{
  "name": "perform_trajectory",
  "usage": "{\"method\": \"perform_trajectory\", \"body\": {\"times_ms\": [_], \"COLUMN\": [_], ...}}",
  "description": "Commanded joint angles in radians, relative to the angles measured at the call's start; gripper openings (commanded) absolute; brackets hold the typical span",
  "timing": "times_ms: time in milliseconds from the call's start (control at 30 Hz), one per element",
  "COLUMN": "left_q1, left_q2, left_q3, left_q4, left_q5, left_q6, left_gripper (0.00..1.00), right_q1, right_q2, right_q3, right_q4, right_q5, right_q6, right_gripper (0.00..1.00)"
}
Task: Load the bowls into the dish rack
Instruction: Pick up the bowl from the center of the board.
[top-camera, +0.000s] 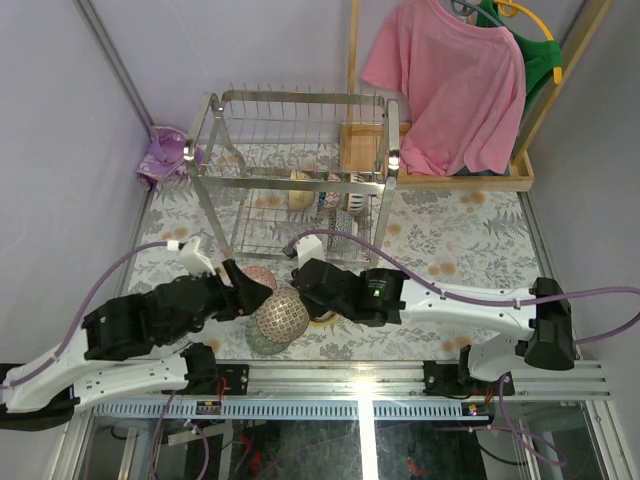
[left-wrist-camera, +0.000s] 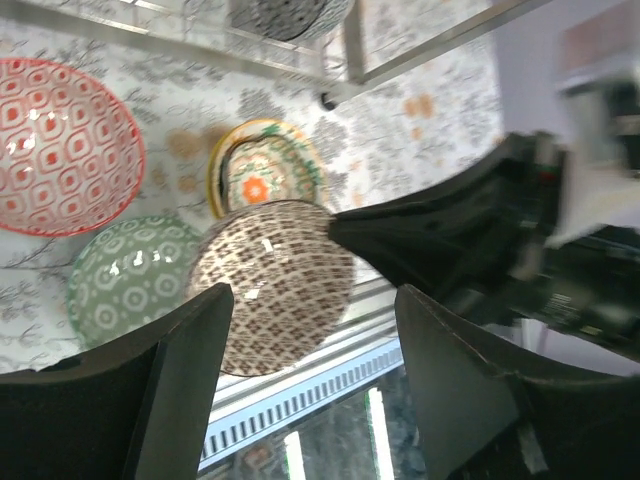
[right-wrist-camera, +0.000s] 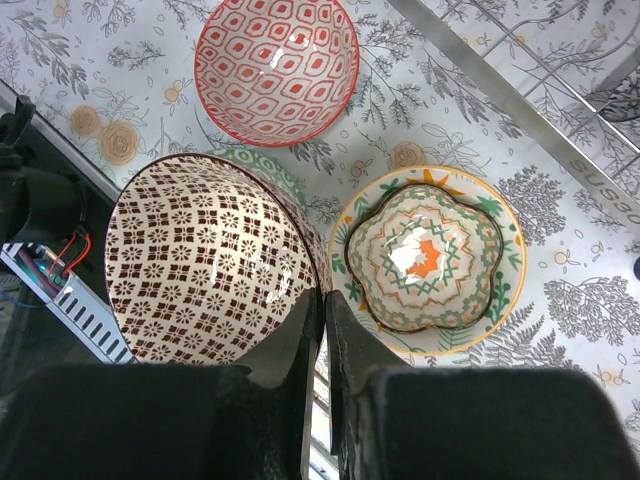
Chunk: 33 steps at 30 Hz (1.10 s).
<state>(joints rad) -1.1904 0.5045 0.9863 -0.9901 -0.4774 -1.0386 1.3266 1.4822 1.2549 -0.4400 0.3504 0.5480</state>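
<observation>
The right gripper (right-wrist-camera: 322, 300) pinches the brown-patterned bowl (right-wrist-camera: 205, 260) by its rim over the green bowl (left-wrist-camera: 125, 280), with the red bowl (right-wrist-camera: 277, 62) and yellow-rimmed bowl (right-wrist-camera: 430, 255) crowding beside, the left gripper (left-wrist-camera: 312, 310) open alongside, and the dish rack (top-camera: 392, 130) just beyond.

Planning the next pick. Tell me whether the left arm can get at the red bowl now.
Probably yes. The red bowl sits uncovered, and the left gripper is open close by. The brown bowl, pinched by the right gripper, hangs beside it, not over it.
</observation>
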Motion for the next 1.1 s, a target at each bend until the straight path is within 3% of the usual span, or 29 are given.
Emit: {"method": "perform_trajectory", "body": {"times_ms": [0, 200, 567, 633, 800, 967, 1067], "left_q1": [-0.006, -0.006, -0.006, -0.006, -0.006, -0.005, -0.006], "left_q2": [0.089, 0.116, 0.191, 0.193, 0.195, 0.206, 0.206], "left_q3": [-0.026, -0.076, -0.150, -0.163, -0.193, -0.201, -0.206], "left_q4": [-0.085, -0.060, 0.018, 0.026, 0.067, 0.088, 0.101], "left_q5": [-0.046, -0.014, 0.011, 0.013, 0.022, 0.023, 0.020], "left_q6": [-0.035, -0.024, -0.016, -0.019, -0.026, -0.028, -0.024], "left_gripper": [0.63, 0.54, 0.51, 0.45, 0.14, 0.00, 0.00], "right_q1": [-0.008, -0.017, -0.024, -0.025, -0.026, -0.026, -0.026], "right_q2": [-0.090, -0.145, -0.181, -0.183, -0.175, -0.152, -0.138], "right_q3": [-0.007, -0.046, -0.058, -0.057, -0.054, -0.049, -0.045], "right_q4": [0.021, 0.028, 0.058, 0.062, 0.079, 0.095, 0.102], "right_q5": [0.020, 0.005, -0.017, -0.019, -0.037, -0.053, -0.058], "right_q6": [-0.008, -0.006, -0.004, -0.004, 0.001, 0.006, 0.007], "right_gripper": [0.00, 0.00, 0.00, 0.00, 0.00, 0.00, 0.00]}}
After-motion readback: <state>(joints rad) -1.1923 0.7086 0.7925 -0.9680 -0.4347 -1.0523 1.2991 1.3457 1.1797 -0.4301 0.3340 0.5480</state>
